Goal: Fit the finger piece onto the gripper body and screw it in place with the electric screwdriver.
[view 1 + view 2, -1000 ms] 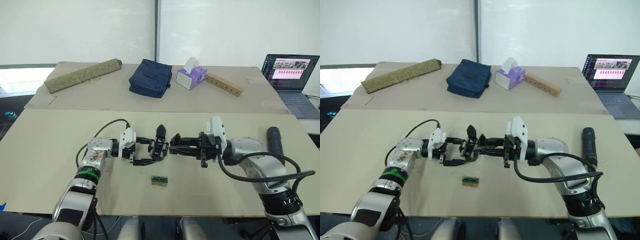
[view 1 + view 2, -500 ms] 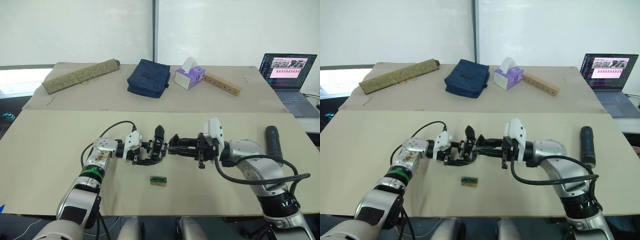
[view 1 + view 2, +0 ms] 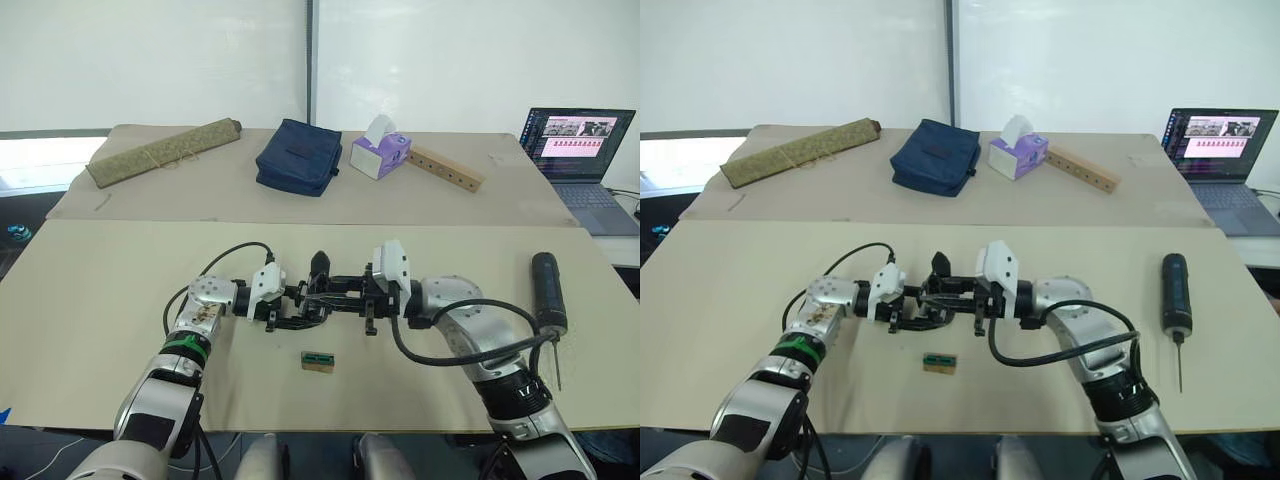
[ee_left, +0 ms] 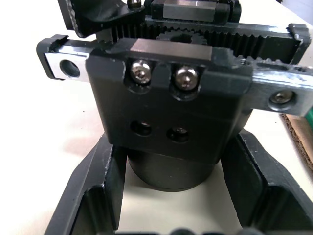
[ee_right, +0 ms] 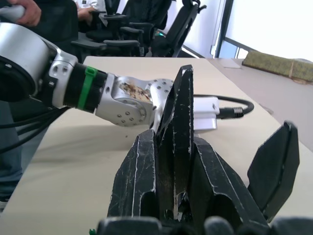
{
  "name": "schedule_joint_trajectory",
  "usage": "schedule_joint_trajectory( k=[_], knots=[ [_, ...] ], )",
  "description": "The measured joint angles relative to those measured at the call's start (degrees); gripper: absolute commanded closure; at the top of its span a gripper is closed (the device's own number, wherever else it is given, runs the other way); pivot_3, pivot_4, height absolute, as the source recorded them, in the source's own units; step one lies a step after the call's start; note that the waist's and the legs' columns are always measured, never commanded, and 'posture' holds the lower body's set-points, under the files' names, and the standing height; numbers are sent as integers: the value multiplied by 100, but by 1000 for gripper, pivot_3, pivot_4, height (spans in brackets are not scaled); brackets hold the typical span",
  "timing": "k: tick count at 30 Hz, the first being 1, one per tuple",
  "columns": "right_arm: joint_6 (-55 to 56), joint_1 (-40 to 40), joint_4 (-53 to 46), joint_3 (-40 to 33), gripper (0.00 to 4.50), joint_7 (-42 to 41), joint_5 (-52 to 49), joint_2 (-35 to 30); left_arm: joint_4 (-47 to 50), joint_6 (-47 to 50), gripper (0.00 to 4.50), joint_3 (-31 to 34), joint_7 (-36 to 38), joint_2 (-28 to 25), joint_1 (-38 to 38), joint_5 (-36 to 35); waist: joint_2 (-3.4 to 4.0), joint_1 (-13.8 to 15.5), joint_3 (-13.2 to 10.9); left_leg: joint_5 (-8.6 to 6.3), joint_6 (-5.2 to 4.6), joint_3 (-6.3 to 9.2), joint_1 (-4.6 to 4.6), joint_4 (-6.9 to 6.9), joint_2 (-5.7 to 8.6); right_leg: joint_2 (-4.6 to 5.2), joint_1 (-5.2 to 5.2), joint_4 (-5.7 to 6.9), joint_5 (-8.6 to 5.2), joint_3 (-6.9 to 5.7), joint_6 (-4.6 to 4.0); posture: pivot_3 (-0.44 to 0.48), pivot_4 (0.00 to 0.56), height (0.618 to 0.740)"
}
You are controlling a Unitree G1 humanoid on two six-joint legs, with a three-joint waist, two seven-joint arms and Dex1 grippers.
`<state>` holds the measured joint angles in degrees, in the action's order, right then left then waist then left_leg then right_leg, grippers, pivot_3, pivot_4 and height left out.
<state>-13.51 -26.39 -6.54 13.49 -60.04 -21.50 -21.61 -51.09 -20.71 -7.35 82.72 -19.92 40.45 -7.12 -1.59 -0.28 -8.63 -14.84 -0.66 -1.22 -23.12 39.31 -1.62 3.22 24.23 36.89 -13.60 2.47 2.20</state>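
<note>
The gripper body (image 4: 171, 112), a black block with a round base, is held just above the table's middle, its pointed finger (image 3: 320, 262) sticking up. My left gripper (image 3: 290, 306) is shut on the round base, one finger (image 4: 95, 196) on each side. From the right, my right gripper (image 3: 335, 294) reaches up against the body, shut on the finger piece (image 5: 177, 127), a black tapered wedge. The electric screwdriver (image 3: 547, 290) lies on the table at the right, its thin bit (image 3: 557, 365) pointing to the front edge.
A small tan-and-green block (image 3: 318, 361) lies in front of the grippers. On the far table are a rolled mat (image 3: 165, 150), a navy pouch (image 3: 298, 156), a tissue box (image 3: 380, 155) and a wooden bar with holes (image 3: 446, 168). A laptop (image 3: 580, 150) stands at the far right.
My right arm has moved left, bringing the finger piece up against the gripper body. The screwdriver now shows in full behind it. The left gripper moved slightly right earlier, then held still.
</note>
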Motion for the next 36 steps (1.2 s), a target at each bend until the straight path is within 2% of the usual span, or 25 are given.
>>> schedule_joint_trajectory(
  k=[7,17,36],
  knots=[
    [242,-2,394,194,4094,55,240,308,346,220,2230,7,-97,-53,-190,-9,0,-34,0,0,0,1,4,0,-1,0,0,11,0,0,0,0,150,740],
    [301,-57,490,273,4094,44,470,267,409,248,2230,4,-134,-81,-233,-7,1,-42,1,0,0,0,17,0,-1,-1,-8,12,0,1,0,0,150,740],
    [-353,-58,341,445,4094,333,454,265,552,239,2230,4,-307,-97,-464,-9,9,-54,80,-1,-1,-1,31,-2,-5,-5,-18,15,-2,4,-3,0,150,740]
  ],
)
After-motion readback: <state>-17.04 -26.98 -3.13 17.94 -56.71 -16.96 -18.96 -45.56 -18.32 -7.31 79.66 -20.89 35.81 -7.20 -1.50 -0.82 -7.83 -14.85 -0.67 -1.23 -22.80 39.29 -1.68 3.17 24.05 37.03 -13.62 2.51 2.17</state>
